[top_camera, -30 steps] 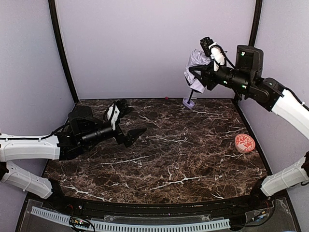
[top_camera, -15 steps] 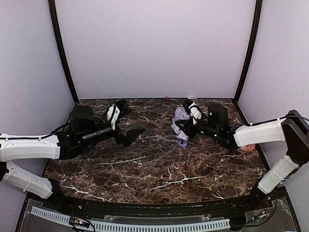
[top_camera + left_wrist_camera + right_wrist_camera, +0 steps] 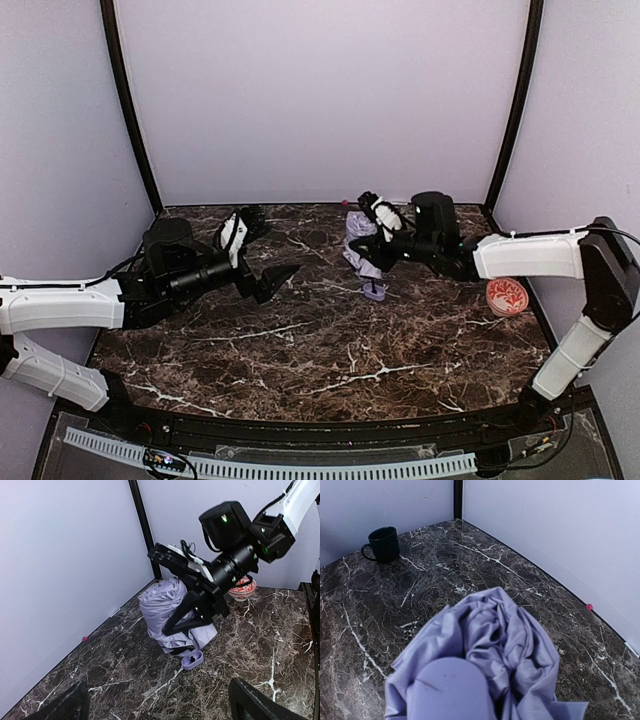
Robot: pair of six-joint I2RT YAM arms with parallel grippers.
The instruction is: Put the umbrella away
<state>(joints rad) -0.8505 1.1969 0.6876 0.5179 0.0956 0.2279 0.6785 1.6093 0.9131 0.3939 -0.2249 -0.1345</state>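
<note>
Though white-veined, dark table [image 3: 330, 345]; lavender walls [image 3: 320, 100].

Umbrella [image 3: 360, 252] held above the table [image 3: 330, 345] by the right hand; disc [image 3: 506, 296] lies to its right.

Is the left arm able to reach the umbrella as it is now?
Probably yes. The open left hand faces the umbrella, with only bare table between them. The right hand grips its fabric, but the handle below looks free.
</note>
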